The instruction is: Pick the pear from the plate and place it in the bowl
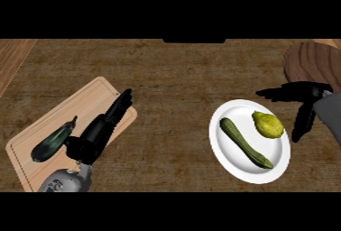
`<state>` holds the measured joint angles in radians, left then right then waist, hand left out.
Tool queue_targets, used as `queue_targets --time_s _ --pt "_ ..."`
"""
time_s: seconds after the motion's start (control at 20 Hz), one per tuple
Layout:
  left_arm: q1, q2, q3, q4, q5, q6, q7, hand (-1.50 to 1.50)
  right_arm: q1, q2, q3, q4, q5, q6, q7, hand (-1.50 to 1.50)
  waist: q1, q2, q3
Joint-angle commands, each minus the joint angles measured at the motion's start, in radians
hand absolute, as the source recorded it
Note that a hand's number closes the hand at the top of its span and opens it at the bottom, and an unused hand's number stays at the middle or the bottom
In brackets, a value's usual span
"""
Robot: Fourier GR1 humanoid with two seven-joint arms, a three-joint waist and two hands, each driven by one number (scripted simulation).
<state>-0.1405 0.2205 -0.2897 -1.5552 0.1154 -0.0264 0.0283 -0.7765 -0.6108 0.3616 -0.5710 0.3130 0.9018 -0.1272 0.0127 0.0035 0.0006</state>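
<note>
Right now I see the white plate (226, 155) holding the pear (268, 125) and a zucchini (246, 143); my right hand (301, 99) hovers spread beside it, left hand (100, 128) straight-fingered.

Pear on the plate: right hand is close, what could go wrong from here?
1. The pear lies close beside a zucchini on the white plate; closing fingers may nudge the zucchini.
2. The right hand is open, apart from the pear, near the plate's rim; it may bump the plate.
3. The bowl is cut off at the view's edge, so placing is hard to check.
</note>
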Motion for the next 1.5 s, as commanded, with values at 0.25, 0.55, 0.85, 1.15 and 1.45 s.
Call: queue_targets --time_s 0.25,0.55,0.85,1.15,1.45 --pt "0.008 -0.034 0.008 -0.004 -0.048 -0.026 0.001 0.00 -0.020 0.073 -0.015 0.176 0.138 -0.047 -0.116 -1.50 0.009 0.003 0.000" --pt "0.024 -0.073 0.006 -0.043 -0.075 -0.012 0.041 0.00 -0.056 0.102 -0.044 0.196 0.178 -0.041 -0.110 -1.50 0.003 0.000 0.000" --pt "-0.012 -0.036 0.087 -0.053 -0.028 -0.070 0.072 0.00 -0.011 0.142 -0.067 0.207 0.195 -0.097 -0.149 -1.50 0.002 0.000 0.000" --pt "-0.006 -0.065 0.063 -0.029 -0.066 -0.058 0.049 0.00 0.034 0.167 -0.089 0.203 0.209 -0.238 -0.217 1.50 0.000 0.001 0.000" --pt "0.004 -0.093 0.041 -0.060 -0.103 -0.044 0.064 0.00 -0.028 0.142 -0.128 0.271 0.233 -0.247 -0.267 1.50 0.007 0.003 0.001"
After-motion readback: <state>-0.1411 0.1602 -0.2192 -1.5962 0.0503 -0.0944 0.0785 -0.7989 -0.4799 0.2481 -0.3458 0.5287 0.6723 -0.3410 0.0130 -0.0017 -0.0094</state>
